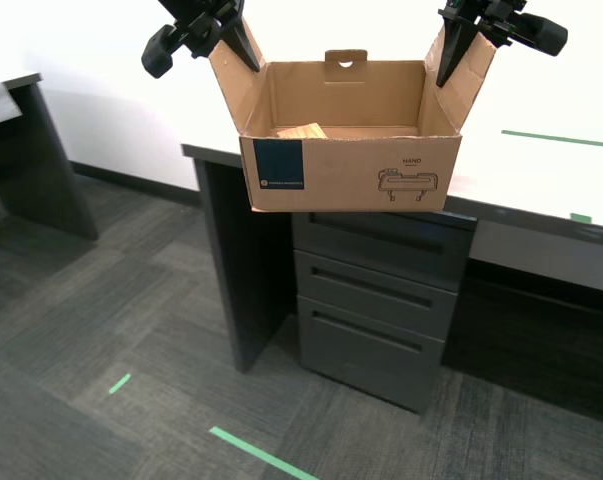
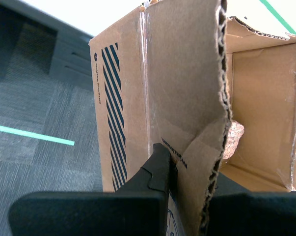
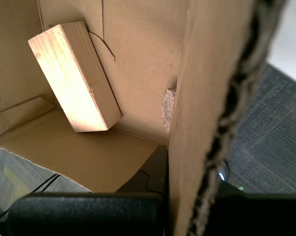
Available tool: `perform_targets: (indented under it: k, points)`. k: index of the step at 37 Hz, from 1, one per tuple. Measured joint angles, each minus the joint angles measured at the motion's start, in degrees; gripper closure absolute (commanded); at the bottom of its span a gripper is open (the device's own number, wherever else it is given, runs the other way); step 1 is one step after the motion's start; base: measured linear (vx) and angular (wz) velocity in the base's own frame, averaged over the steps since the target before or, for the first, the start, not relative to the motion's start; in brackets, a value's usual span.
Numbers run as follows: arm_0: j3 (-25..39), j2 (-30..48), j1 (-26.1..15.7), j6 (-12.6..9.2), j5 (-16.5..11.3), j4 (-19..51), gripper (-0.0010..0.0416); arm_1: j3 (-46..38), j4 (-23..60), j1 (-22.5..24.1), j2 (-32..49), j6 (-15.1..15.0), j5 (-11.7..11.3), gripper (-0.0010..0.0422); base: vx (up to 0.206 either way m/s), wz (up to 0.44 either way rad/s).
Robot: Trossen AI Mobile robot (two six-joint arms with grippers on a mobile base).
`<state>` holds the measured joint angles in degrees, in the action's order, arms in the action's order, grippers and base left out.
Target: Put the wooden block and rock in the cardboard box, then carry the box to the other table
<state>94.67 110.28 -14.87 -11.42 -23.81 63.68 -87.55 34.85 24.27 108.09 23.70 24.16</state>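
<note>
Both grippers, first (image 3: 187,196) and second (image 2: 189,172), pinch only the box (image 1: 351,175) flaps; block (image 3: 74,76) and rock (image 2: 232,140) inside could tear them loose.

The cardboard box (image 1: 351,165) is open on top, though the wooden block (image 1: 301,131) and rock (image 2: 232,139) take floor room inside.

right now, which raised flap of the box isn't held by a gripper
the back flap, with the hand-hole cutout; my first gripper and my second gripper each clamp a side flap
</note>
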Motion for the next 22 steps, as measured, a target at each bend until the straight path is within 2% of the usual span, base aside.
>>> perform_targets:
  k: [4, 8, 22]
  points:
    - [0.0, 0.0, -0.02, 1.77, -0.02, -0.04, 0.0406, 0.02, 0.2, 0.0, 0.0, 1.22, -0.07, 0.0413, -0.071, 0.189]
    - [0.0, 0.0, -0.02, 1.77, -0.07, -0.07, 0.0406, 0.02, 0.15, 0.07, 0.0, 3.85, -2.1, 0.0413, -0.074, 0.19]
    - [0.0, -0.07, -0.04, 1.77, -0.17, -0.22, 0.0406, 0.04, 0.13, 0.02, 0.0, 3.85, -2.58, 0.0413, -0.075, 0.16]
